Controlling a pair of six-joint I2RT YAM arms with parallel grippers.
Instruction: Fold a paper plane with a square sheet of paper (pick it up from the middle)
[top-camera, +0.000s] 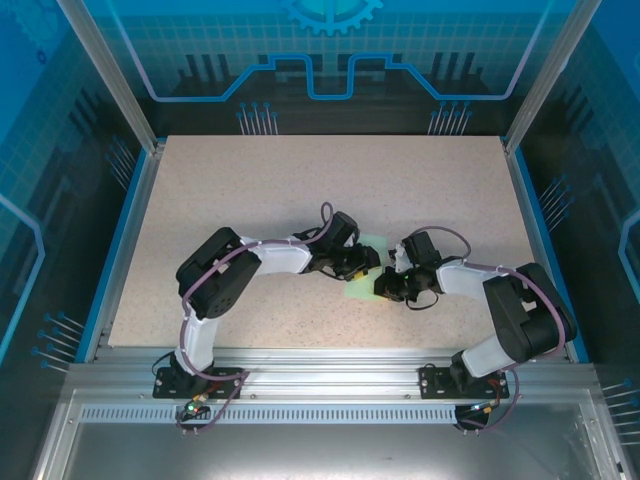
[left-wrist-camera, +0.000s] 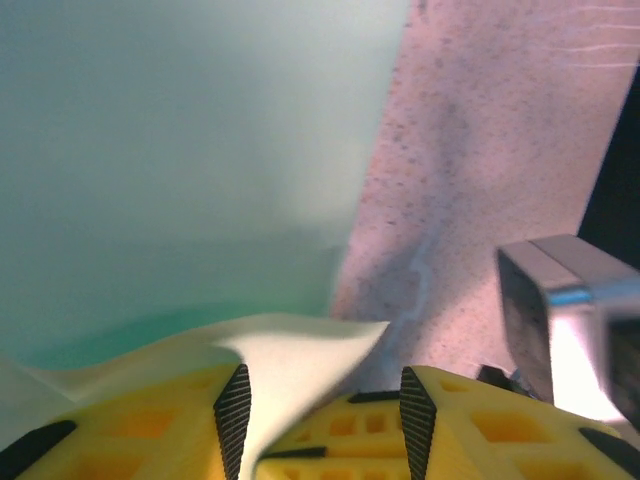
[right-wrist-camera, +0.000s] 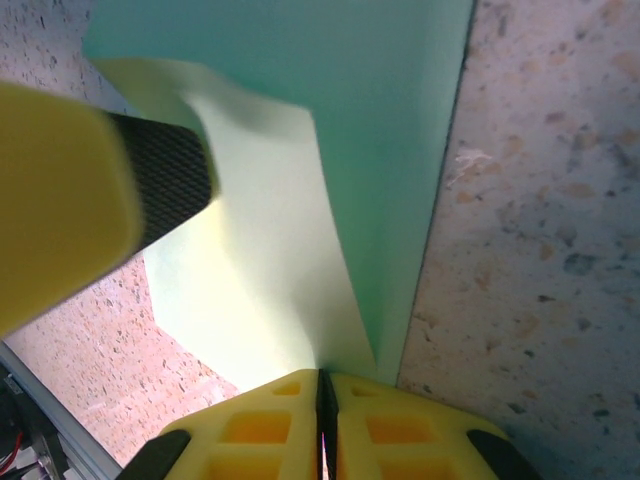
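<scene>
Top external view: the 2 arms meet over the middle of the table (top-camera: 300, 180). The pale green paper (top-camera: 357, 290) is partly lifted there between the left gripper (top-camera: 362, 262) and the right gripper (top-camera: 386, 286). Right wrist view: the right fingers (right-wrist-camera: 260, 430) are pressed together on a lifted flap of the paper. Left wrist view: the left fingers (left-wrist-camera: 130, 420) stand apart, with a curled flap rising between them.
</scene>
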